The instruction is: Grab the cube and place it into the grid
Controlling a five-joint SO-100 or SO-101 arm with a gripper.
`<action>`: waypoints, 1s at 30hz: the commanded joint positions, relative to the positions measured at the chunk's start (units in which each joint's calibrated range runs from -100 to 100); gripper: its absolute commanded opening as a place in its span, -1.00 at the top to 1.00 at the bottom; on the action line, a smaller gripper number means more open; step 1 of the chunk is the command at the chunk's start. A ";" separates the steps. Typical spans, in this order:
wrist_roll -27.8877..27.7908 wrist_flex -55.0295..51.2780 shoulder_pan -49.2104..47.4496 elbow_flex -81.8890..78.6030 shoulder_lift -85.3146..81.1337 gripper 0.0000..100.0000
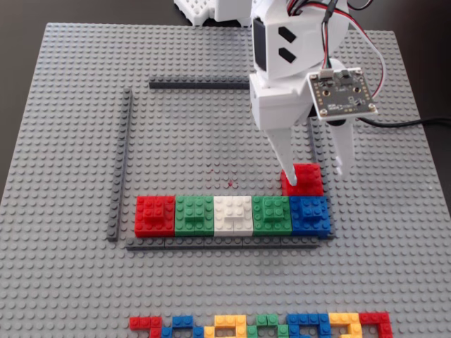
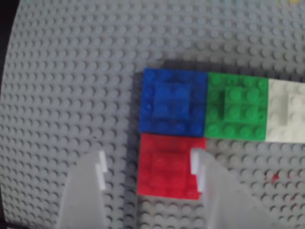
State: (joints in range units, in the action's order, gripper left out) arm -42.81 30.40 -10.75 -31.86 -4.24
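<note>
The cube (image 1: 307, 177) is a small red block resting on the baseplate inside the grid (image 1: 201, 84), right behind the blue block (image 1: 310, 213) that ends the coloured row. My gripper (image 1: 316, 176) hangs over it, open. In the wrist view the cube (image 2: 167, 167) lies between the jaws of the gripper (image 2: 148, 167). The right finger (image 2: 199, 167) is at the cube's right edge, and the left finger (image 2: 97, 171) stands clear of it with bare studs between. The grid's right strip is mostly hidden behind the arm.
A row of red (image 1: 155, 215), green (image 1: 194, 215), white (image 1: 232, 215), green (image 1: 271, 213) and blue blocks lines the grid's front strip (image 1: 218, 244). A strip of small mixed-colour bricks (image 1: 261, 327) lies at the near edge. The grey baseplate (image 1: 70, 105) spreads all round.
</note>
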 commanded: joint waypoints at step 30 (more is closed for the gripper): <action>-4.25 -3.63 6.81 -30.17 -67.81 1.00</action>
State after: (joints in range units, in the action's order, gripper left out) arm -46.28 26.89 -5.21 -56.22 -57.17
